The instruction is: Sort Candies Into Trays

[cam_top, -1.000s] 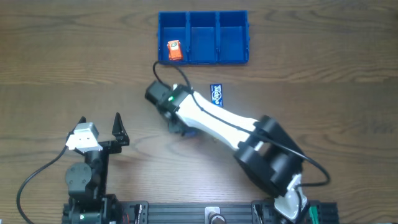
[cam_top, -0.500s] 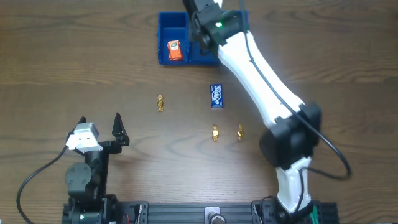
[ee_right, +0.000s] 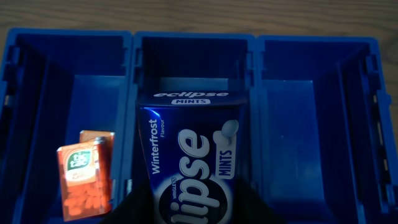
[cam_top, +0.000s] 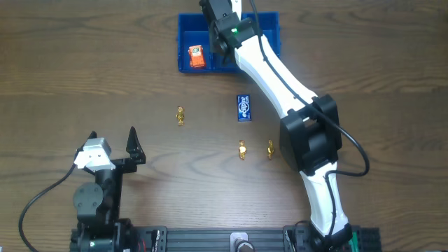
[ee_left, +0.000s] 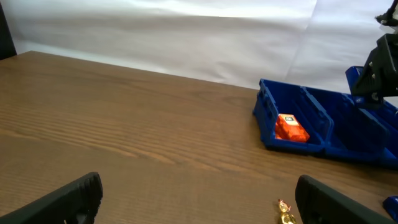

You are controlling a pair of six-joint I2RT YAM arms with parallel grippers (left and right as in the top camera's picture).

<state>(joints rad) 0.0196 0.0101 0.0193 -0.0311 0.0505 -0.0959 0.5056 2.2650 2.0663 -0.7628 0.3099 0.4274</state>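
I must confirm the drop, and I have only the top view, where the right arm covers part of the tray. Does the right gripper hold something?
Observer: Yes. The right gripper is shut on a blue mint box.
Operator: Over which compartment is it?
Observer: Over the middle compartment of the blue tray. What shows of that compartment past the box is bare.
Operator: Is the compartment on the side away from the orange box free?
Observer: Yes, that end compartment holds nothing.
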